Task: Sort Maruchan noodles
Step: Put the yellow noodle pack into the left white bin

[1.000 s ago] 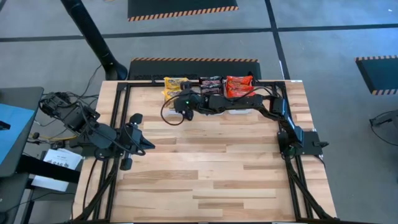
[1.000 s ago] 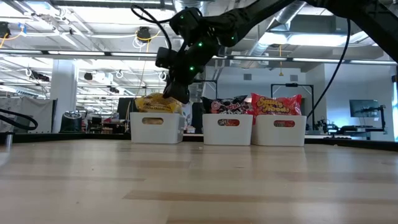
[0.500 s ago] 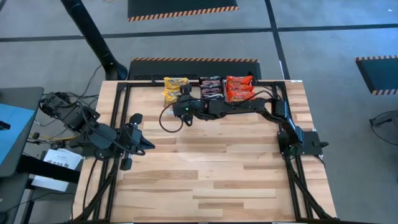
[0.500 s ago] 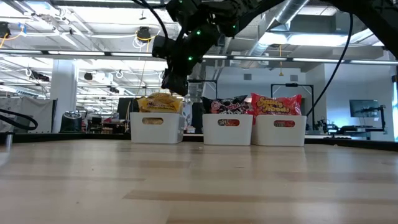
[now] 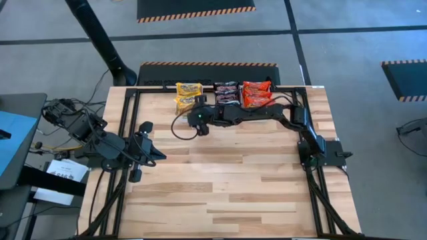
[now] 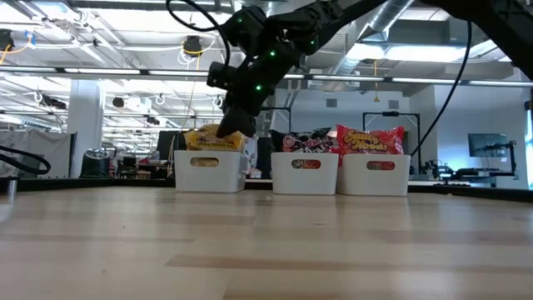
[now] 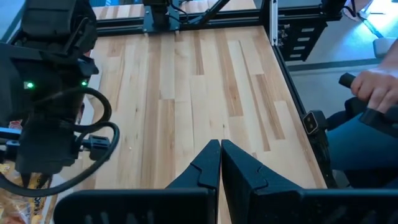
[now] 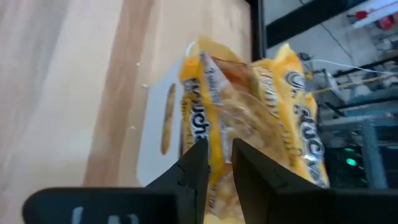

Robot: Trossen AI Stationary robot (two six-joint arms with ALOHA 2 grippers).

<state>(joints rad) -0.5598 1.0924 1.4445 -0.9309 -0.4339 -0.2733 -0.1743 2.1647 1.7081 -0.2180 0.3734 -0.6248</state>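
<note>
Three white bins stand in a row at the table's far edge. Yellow Maruchan packets (image 5: 187,91) (image 6: 208,137) (image 8: 249,112) fill the left bin, dark packets (image 5: 225,90) (image 6: 304,142) the middle one, red packets (image 5: 257,91) (image 6: 369,139) the right one. My right gripper (image 5: 195,105) (image 6: 231,129) (image 8: 219,158) reaches across the far side to the yellow bin. Its fingers are a narrow gap apart and hold nothing, with their tips at the top of the yellow packets. My left gripper (image 5: 157,155) (image 7: 221,149) waits shut at the table's left side. My right gripper comes slanting down from the right at the top of the yellow packets (image 8: 205,124). I cannot tell whether its fingertips touch them.
The bins' white fronts (image 6: 208,171) face the near edge. Bare wooden table (image 5: 227,180) stretches from the bins to the near edge. A black frame (image 5: 313,193) runs along both sides. A person's hand (image 7: 373,93) shows beyond the table in the left wrist view.
My right gripper rose above the yellow bin, then came back down to the top of the yellow packets, drawing slightly toward the near edge. The packets stayed in their bins.
</note>
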